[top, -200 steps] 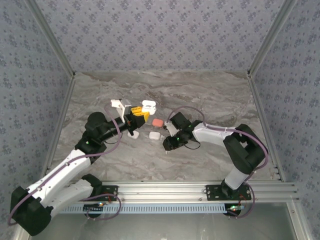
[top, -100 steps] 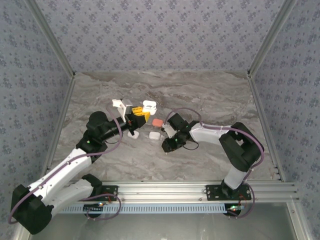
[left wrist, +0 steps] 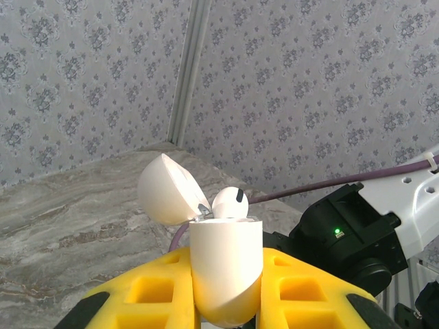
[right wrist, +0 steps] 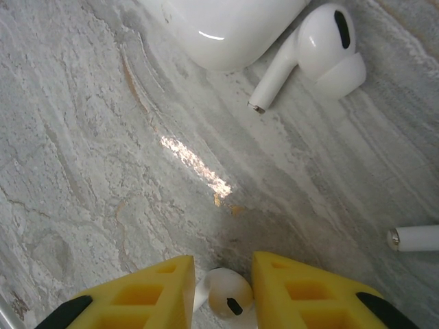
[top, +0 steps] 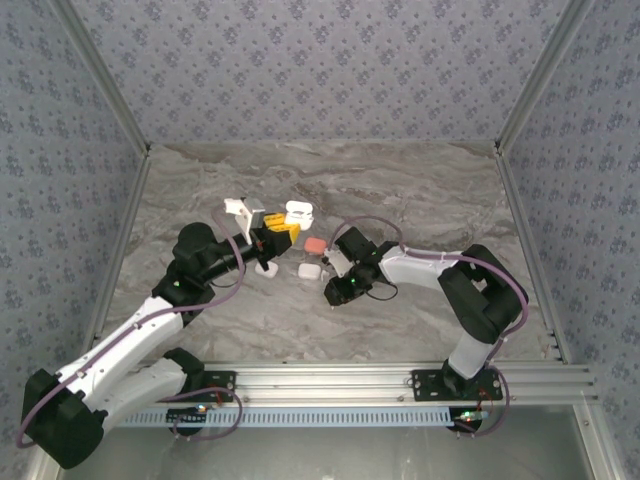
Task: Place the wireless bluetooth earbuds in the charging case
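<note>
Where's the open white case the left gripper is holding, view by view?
Top external: the open white case sits left of centre, at the tip of the left gripper.
Left wrist: bottom centre, clamped between the yellow fingers.
Right wrist: another white case, top edge.
Shared landmark: the marble table.

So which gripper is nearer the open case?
Left. The left gripper is clamped on the open case; the right gripper is apart from it, down at the table, part open around an earbud.
</note>
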You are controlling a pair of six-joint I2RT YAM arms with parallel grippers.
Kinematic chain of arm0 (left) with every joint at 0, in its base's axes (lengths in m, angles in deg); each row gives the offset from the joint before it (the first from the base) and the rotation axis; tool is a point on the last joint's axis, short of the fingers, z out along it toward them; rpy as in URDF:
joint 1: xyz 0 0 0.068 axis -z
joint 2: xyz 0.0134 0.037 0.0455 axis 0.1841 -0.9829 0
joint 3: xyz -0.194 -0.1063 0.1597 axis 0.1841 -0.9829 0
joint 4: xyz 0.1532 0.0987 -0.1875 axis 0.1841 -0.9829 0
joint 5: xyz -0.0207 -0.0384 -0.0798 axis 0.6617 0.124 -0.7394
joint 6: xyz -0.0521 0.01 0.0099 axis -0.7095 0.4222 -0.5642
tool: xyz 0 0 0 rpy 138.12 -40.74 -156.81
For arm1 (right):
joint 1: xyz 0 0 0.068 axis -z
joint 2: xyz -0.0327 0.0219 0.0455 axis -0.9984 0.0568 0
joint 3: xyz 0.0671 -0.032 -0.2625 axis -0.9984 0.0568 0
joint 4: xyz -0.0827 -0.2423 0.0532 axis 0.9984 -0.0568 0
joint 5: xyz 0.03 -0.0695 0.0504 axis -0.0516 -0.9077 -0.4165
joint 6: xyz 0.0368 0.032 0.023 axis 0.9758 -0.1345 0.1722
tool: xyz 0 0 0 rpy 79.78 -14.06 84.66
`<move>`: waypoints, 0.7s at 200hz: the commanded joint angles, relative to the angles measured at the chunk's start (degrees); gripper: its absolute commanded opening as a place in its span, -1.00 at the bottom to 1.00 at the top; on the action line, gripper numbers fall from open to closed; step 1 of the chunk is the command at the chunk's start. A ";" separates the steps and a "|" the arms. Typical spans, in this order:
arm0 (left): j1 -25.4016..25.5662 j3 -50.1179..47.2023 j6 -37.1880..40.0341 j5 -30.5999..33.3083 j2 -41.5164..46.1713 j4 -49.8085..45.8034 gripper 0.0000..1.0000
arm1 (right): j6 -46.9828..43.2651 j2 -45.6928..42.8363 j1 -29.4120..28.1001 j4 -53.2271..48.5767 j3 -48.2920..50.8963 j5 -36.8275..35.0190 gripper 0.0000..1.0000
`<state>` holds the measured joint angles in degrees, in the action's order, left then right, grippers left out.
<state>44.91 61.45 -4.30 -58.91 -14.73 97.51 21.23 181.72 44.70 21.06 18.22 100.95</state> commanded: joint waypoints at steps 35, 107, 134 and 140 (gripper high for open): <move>0.44 1.47 -0.07 0.36 -0.66 1.54 -0.92 | -1.76 -0.62 -0.50 -5.13 0.20 -0.06 -0.38; 0.48 1.75 0.20 0.45 -0.80 1.11 -0.92 | -2.47 -3.04 0.17 -6.03 -0.07 -0.25 -0.66; 0.48 1.78 0.12 0.36 -1.10 1.32 -0.92 | -2.42 -7.29 1.11 -6.07 -0.14 -1.28 -0.66; 0.47 1.77 0.13 0.34 -1.19 1.42 -0.92 | -2.42 -8.58 1.42 -6.07 -0.31 -1.34 -0.66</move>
<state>44.91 61.45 -4.30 -58.91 -15.52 97.42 19.33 178.51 45.10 17.10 18.22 100.71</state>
